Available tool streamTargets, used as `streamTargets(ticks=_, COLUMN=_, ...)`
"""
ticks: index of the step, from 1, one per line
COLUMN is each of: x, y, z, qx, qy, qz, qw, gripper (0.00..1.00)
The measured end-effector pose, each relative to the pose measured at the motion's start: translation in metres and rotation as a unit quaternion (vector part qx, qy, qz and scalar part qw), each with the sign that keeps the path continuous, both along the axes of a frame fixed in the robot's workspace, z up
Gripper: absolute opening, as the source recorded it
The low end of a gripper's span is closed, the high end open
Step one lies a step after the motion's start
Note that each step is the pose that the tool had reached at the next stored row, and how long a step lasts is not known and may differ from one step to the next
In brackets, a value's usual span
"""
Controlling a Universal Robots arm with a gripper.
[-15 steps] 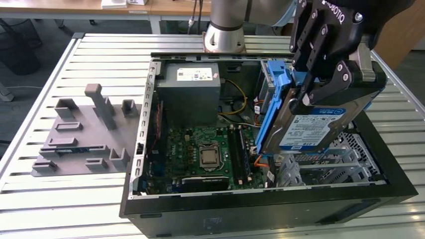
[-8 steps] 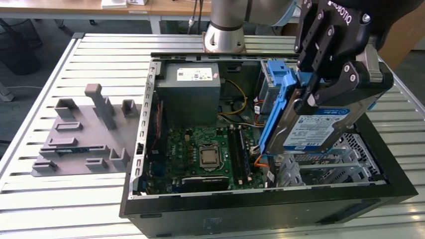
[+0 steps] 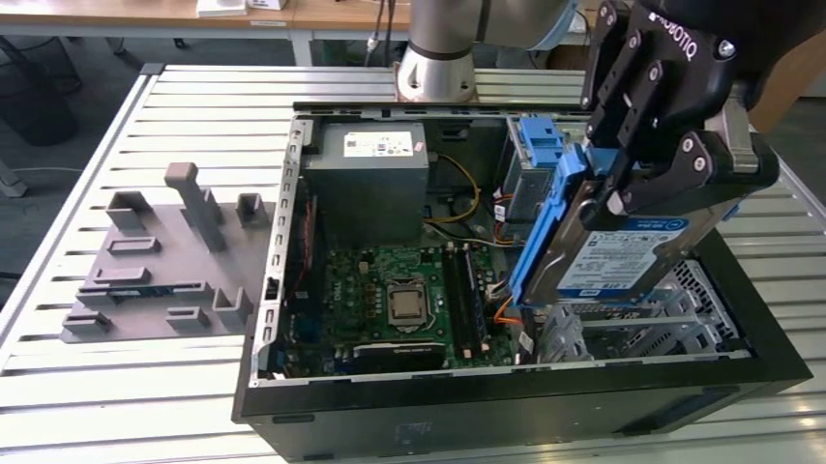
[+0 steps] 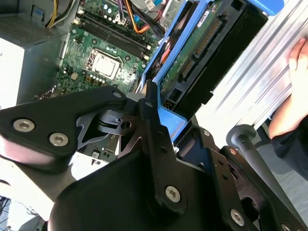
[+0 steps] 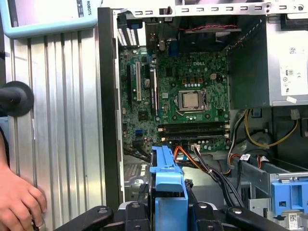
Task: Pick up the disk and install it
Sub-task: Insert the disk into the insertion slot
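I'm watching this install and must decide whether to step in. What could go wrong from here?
The disk hangs tilted in the gripper over the open computer case; a slip could drop it onto the green circuit board. Loose orange and yellow cables near the drive bay might snag it. A person's hand rests on the table beside the case.

One disk (image 3: 617,253); one end effector (image 3: 659,184); one computer case (image 3: 516,406); one grey fixture plate (image 3: 162,266).
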State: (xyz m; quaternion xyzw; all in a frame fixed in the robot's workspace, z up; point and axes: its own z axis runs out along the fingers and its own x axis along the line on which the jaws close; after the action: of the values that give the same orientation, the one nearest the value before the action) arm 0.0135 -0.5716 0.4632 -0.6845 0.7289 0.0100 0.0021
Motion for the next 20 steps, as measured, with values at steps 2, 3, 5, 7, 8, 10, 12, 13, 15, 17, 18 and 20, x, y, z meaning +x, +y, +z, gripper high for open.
streamTargets(ticks=2, x=0.0025, y=0.0000, z=-0.0005, qx=0.0000, qy=0.0000, qz=0.000, qw=1.0000, gripper=0.36)
streamTargets(ticks=3, x=0.0045, y=0.0000, z=-0.0007, qx=0.0000, qy=0.0000, qz=0.000, qw=1.0000, gripper=0.36)
streamTargets(ticks=5, x=0.0097, y=0.0000, z=-0.0011, qx=0.0000, qy=0.0001, qz=0.000, qw=1.0000, gripper=0.36)
streamTargets(ticks=7, x=0.0143, y=0.0000, z=-0.0016, qx=0.0001, qy=0.0003, qz=0.000, qw=1.0000, gripper=0.36)
streamTargets(ticks=8, x=0.0153, y=0.0000, z=-0.0018, qx=0.0001, qy=0.0003, qz=0.000, qw=1.0000, gripper=0.36)
streamTargets(ticks=10, x=0.0195, y=0.0000, z=-0.0030, qx=0.0002, qy=0.0003, qz=0.000, qw=1.0000, gripper=0.36)
streamTargets(ticks=12, x=0.0242, y=0.0000, z=-0.0044, qx=0.0001, qy=0.0004, qz=0.000, qw=1.0000, gripper=0.36)
streamTargets(ticks=13, x=0.0264, y=0.0000, z=-0.0052, qx=0.0001, qy=0.0004, qz=0.000, qw=1.0000, gripper=0.36)
streamTargets(ticks=15, x=0.0304, y=0.0000, z=-0.0066, qx=0.0001, qy=0.0004, qz=0.000, qw=1.0000, gripper=0.36)
streamTargets(ticks=17, x=0.0357, y=0.0001, z=-0.0081, qx=0.0001, qy=0.0006, qz=0.000, qw=1.0000, gripper=0.36)
streamTargets(ticks=18, x=0.0383, y=0.0001, z=-0.0087, qx=0.0001, qy=0.0007, qz=0.001, qw=1.0000, gripper=0.36)
streamTargets(ticks=20, x=0.0423, y=0.0002, z=-0.0096, qx=0.0000, qy=0.0009, qz=0.002, qw=1.0000, gripper=0.36)
